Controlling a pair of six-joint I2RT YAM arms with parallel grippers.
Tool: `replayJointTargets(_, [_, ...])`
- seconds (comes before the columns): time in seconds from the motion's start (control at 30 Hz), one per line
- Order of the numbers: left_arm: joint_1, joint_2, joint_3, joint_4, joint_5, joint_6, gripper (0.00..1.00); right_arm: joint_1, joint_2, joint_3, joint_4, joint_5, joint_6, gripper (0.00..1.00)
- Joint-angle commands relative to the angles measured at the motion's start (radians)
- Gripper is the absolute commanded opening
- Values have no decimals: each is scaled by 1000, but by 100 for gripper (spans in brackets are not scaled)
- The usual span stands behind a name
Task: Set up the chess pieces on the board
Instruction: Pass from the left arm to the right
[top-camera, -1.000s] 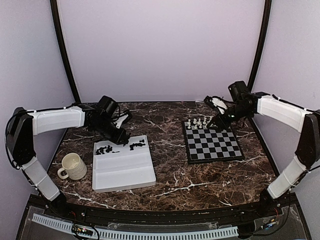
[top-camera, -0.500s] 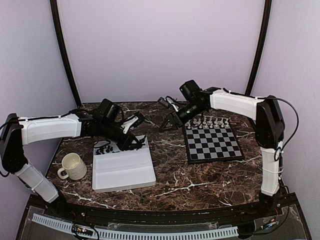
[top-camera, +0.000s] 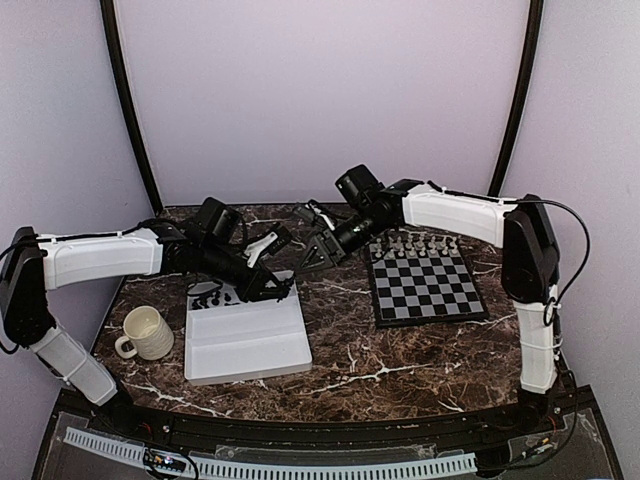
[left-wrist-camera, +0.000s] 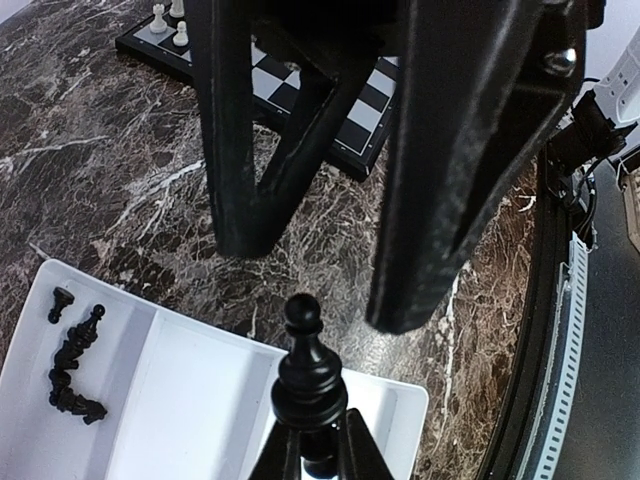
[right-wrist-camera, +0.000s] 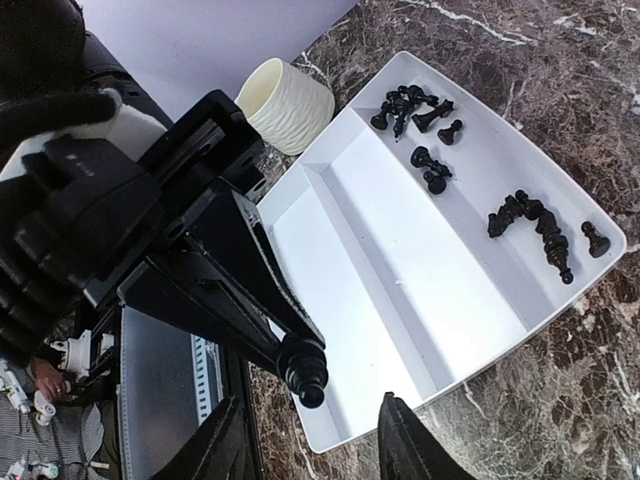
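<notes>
white chessmen (top-camera: 415, 243) stand along the far edge of the board (top-camera: 428, 295); no black there yet | most black chessmen (right-wrist-camera: 528, 218) lie in the white tray (right-wrist-camera: 400, 300), left | your left gripper (left-wrist-camera: 315, 445) pinches one black piece (left-wrist-camera: 308, 365) | your right gripper (right-wrist-camera: 315, 440) half-open, empty, just beside it

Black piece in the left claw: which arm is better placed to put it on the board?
Right. The right claw is open close to the black piece, and the board lies on that side.

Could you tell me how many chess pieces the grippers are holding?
1: a small black chess piece in the left gripper, over the white rectangular tray; the open right gripper holds none.
</notes>
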Motion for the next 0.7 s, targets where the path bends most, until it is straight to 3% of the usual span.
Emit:
replayJointTargets(0.0, [-7, -43, -3, 25, 44, 11, 0, 23, 35, 43, 27, -32, 21, 44])
replayJointTargets(0.23, [-10, -31, 1, 23, 56, 10, 0, 33, 46, 49, 32, -45, 26, 30])
replayJointTargets(0.5, [-13, -24, 3, 20, 28, 6, 0, 32, 28, 47, 13, -51, -4, 2])
replayJointTargets(0.67, [-13, -9, 4, 10, -13, -3, 0, 0, -36, 9, -27, 46, -82, 0])
